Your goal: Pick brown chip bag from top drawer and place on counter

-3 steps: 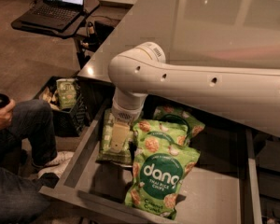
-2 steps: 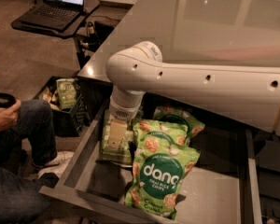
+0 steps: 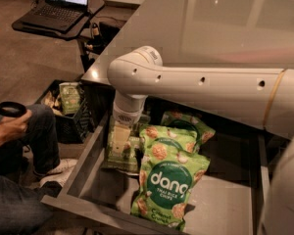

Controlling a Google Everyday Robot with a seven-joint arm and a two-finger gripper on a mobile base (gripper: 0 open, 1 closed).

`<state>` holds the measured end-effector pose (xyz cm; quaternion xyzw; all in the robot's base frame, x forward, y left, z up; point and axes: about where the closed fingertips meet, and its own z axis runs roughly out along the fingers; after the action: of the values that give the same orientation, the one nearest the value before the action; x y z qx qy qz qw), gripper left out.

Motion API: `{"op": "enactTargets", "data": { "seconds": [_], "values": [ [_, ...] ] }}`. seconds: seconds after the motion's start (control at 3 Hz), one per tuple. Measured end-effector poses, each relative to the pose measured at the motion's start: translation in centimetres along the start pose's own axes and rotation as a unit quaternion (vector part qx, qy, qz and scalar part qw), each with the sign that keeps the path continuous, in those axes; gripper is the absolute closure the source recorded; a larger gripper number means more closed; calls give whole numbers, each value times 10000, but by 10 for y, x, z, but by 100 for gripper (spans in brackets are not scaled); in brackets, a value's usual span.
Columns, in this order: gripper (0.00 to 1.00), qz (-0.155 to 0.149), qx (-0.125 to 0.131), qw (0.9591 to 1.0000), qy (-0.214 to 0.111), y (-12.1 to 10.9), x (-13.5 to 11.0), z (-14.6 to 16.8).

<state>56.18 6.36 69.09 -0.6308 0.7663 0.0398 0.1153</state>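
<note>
Since the pale green, crinkly foil chip bag (image 3: 118, 163) at the left of the open grey top drawer (image 3: 83, 177) looks light, soft and slippery, pinching a flat edge seems wisest. The pale gripper (image 3: 119, 140) rests on it; I cannot tell its grip.

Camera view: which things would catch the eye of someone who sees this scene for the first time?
The thick white robot arm crosses the picture from the right, and its gripper hangs down into the left part of the open drawer. Next comes the bright green Dang chip bag, lying at the drawer's front. At the left edge sits a person in jeans.
</note>
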Motion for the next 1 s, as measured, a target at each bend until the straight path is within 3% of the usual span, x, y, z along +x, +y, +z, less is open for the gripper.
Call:
{"op": "enactTargets", "data": {
  "seconds": [1.0],
  "values": [
    [2, 142, -244, 9991, 329, -10, 18, 44]
  ]
}}
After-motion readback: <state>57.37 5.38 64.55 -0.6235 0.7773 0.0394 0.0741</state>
